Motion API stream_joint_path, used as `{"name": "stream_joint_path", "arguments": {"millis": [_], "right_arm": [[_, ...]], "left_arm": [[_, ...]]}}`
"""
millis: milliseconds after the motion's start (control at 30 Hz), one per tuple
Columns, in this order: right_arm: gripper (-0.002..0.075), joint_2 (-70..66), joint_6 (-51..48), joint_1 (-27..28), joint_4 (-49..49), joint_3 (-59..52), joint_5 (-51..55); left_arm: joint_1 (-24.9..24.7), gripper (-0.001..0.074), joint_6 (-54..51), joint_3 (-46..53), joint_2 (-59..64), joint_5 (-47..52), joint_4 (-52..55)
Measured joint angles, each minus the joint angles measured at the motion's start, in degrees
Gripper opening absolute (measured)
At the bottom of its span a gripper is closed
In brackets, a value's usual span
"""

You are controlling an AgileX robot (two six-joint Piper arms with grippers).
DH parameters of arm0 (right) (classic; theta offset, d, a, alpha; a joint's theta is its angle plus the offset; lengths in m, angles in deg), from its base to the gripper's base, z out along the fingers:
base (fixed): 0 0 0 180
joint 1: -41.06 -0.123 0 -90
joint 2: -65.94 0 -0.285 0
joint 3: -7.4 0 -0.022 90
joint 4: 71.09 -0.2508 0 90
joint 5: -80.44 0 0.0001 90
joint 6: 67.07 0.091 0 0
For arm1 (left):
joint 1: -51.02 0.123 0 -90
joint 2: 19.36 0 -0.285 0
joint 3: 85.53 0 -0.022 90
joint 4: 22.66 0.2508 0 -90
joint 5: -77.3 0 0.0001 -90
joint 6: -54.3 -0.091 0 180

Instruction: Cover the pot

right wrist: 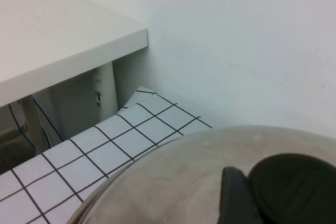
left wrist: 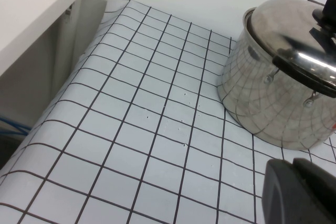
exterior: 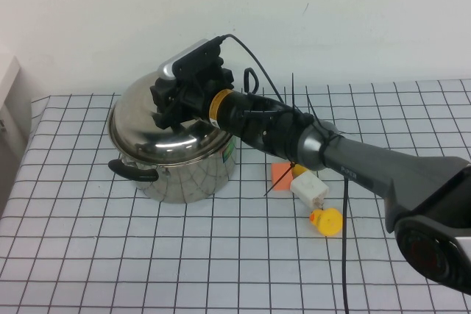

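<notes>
The steel pot (exterior: 188, 174) stands on the gridded cloth at the back left, with a black loop handle (exterior: 132, 170) toward me. The domed steel lid (exterior: 143, 119) lies tilted on the pot's rim, higher at the back. My right gripper (exterior: 171, 108) reaches in from the right and is shut on the lid's black knob (right wrist: 294, 187). One finger (right wrist: 236, 198) shows beside the knob. The left wrist view shows the pot (left wrist: 268, 108) and the lid (left wrist: 294, 35) from the side. My left gripper (left wrist: 294, 167) is shut and empty, low over the cloth near the pot, out of the high view.
An orange square (exterior: 281, 174), a white block (exterior: 309, 187) and a yellow toy (exterior: 327, 220) lie right of the pot under my right arm. A white shelf (left wrist: 31, 9) stands beyond the cloth's left edge. A wall closes the back.
</notes>
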Motion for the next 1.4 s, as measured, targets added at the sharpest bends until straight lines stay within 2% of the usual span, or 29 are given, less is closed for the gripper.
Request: {"name": "stream_joint_path", "arguments": {"millis": [167,367,533,633,867,900,1100,1300,1400], "right_arm": [[0.0414,0.0,3.18,0.89,0.0,0.13,-0.25],[0.0434,0.86,9.74,2.47,0.9,0.13,-0.81],[0.0427,5.0,20.6,4.34,12.45,0.13,-5.53],[0.037,9.33,28.65,5.22,22.89,0.13,-11.99],[0.0066,18.2,48.27,5.87,49.34,0.13,-29.88],[0.0048,19.24,49.97,5.99,52.23,0.13,-32.28],[0.001,26.16,54.24,7.03,57.82,0.13,-44.26],[0.0008,35.89,54.61,7.3,58.05,-3.58,-43.36],[0.0008,40.55,55.19,8.11,58.05,-8.82,-42.51]], "left_arm": [[0.0,-0.0003,0.0,0.0,0.0,0.0,0.0],[0.0,-0.0003,0.0,0.0,0.0,0.0,0.0],[0.0,-0.0003,0.0,0.0,0.0,0.0,0.0],[0.0,-0.0003,0.0,0.0,0.0,0.0,0.0],[0.0,-0.0003,0.0,0.0,0.0,0.0,0.0],[0.0,-0.0003,0.0,0.0,0.0,0.0,0.0],[0.0,-0.0003,0.0,0.0,0.0,0.0,0.0],[0.0,-0.0003,0.0,0.0,0.0,0.0,0.0],[0.0,-0.0003,0.0,0.0,0.0,0.0,0.0]]}}
